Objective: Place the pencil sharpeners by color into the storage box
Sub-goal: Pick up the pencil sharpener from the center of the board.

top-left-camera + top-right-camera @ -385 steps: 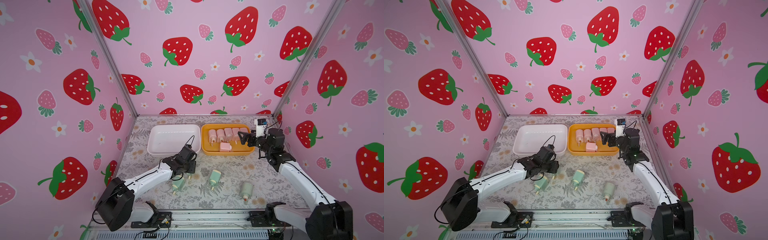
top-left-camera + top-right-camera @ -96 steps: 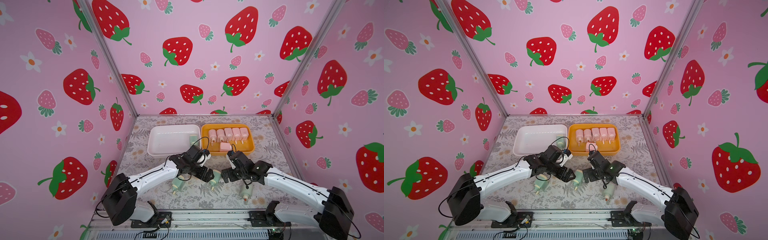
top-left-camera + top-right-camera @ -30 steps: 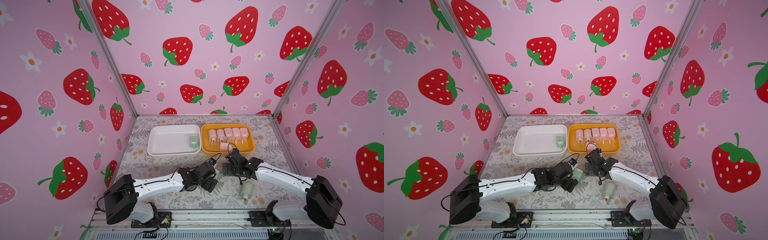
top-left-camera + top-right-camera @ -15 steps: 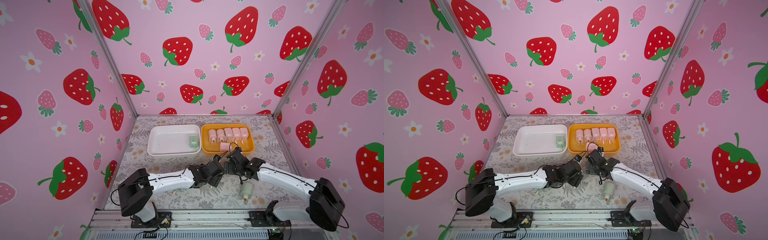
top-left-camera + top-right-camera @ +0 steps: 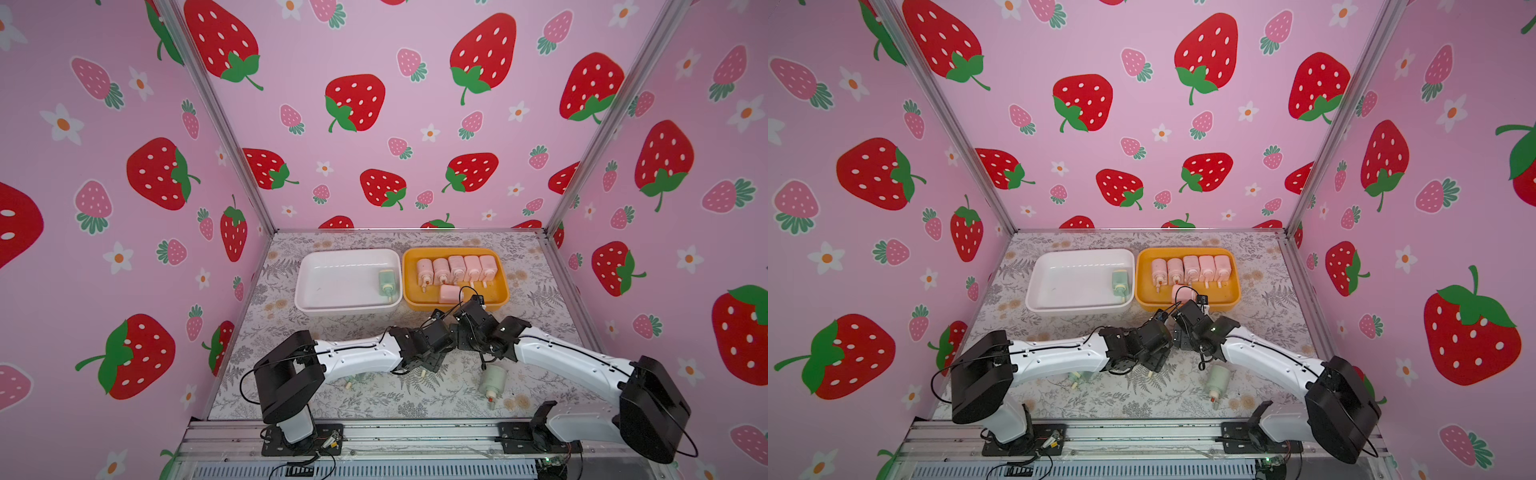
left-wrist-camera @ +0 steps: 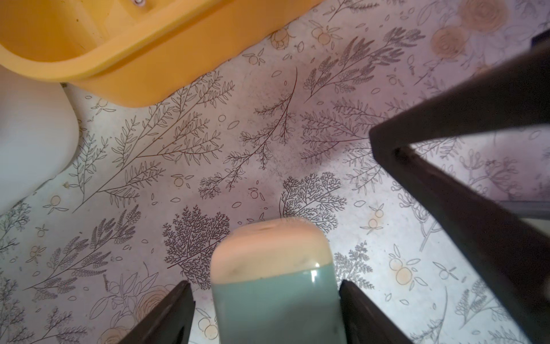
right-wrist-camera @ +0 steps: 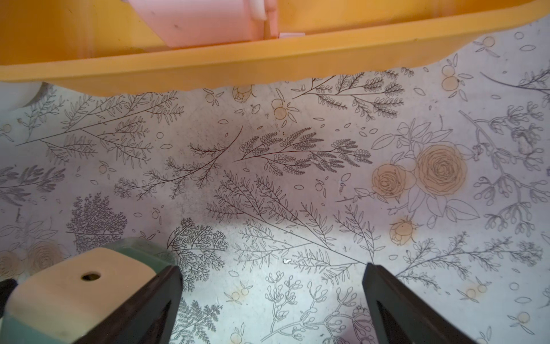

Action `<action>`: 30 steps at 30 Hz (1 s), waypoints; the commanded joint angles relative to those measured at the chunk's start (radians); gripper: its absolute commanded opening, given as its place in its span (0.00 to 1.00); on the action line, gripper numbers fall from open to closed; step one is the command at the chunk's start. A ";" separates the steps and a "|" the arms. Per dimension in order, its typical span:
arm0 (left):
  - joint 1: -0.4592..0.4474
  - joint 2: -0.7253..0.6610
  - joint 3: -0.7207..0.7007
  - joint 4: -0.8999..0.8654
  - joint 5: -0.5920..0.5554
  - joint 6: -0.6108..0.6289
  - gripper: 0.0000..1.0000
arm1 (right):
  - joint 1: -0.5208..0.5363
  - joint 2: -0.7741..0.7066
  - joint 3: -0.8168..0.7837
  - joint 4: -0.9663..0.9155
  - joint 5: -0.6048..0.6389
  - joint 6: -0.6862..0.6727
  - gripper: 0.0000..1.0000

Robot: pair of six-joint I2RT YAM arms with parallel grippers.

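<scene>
The mint green sharpener (image 6: 275, 300) was found lying flat on the floral table cover (image 6: 268, 149), between the two fingers of the left gripper (image 6: 264, 283). Its long axis was lined up with those fingers, so its cream end was pointed out past the fingertips toward the orange bin (image 6: 143, 80) and the white bin (image 6: 35, 143) (the crank end was hidden beneath the wrist). The jaws were spread around the body rather than pressed on it. A sliver of table was seen on one side, while on the other the finger was so close that contact could not be ruled out.

The right gripper (image 7: 271, 266) was held wide apart over bare table with nothing bracketed, and the same sharpener was seen just outside one of its fingers. The left arm was therefore judged the nearer, and the pinch was judged to be needed across the short width.

In a top view, the binned green sharpener (image 5: 386, 282) was seen in the white bin and the pink sharpeners (image 5: 457, 268) in the orange bin. A loose green sharpener (image 5: 492, 380) was left on the table beside the right arm.
</scene>
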 commanded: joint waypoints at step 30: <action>-0.003 -0.038 -0.020 0.015 0.011 -0.019 0.00 | -0.003 -0.027 -0.013 0.003 0.010 -0.025 1.00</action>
